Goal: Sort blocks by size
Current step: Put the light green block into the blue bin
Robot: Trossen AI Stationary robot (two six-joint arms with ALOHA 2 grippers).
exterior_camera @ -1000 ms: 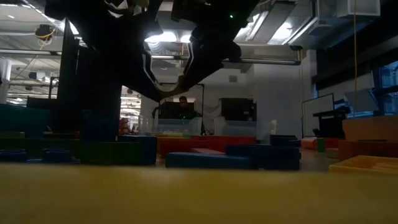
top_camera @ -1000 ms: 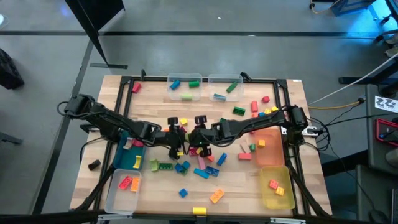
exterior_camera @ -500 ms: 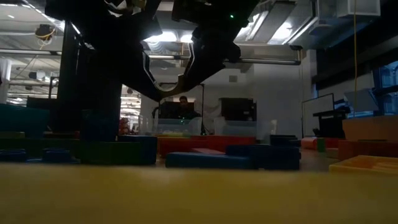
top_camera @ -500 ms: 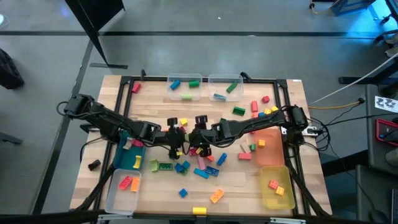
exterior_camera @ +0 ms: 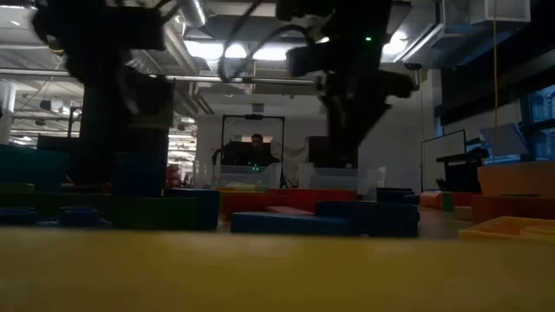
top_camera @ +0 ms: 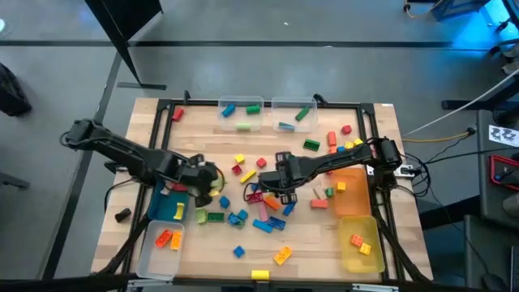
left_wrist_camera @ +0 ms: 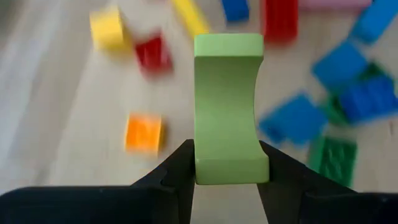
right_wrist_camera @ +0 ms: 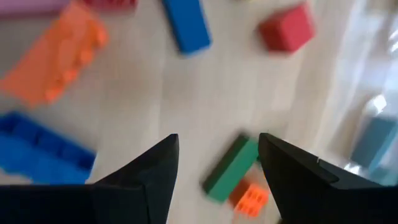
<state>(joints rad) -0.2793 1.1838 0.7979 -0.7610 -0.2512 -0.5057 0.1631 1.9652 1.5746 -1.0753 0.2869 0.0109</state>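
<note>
Left gripper clenched on light green block, up off table, just beside blue bin. Carry block level, keep squeeze firm, let go only when low inside bin that fits its size. Other blocks lie all over middle of wooden table. Right gripper released, holding nothing, above dark green block. Come straight down, one finger each side.

Wooden table, black frame along its edges. Two clear bins at far edge. Blue bin and clear bin at left edge; orange bin and yellow bin at right edge. Person seated in room beyond.
</note>
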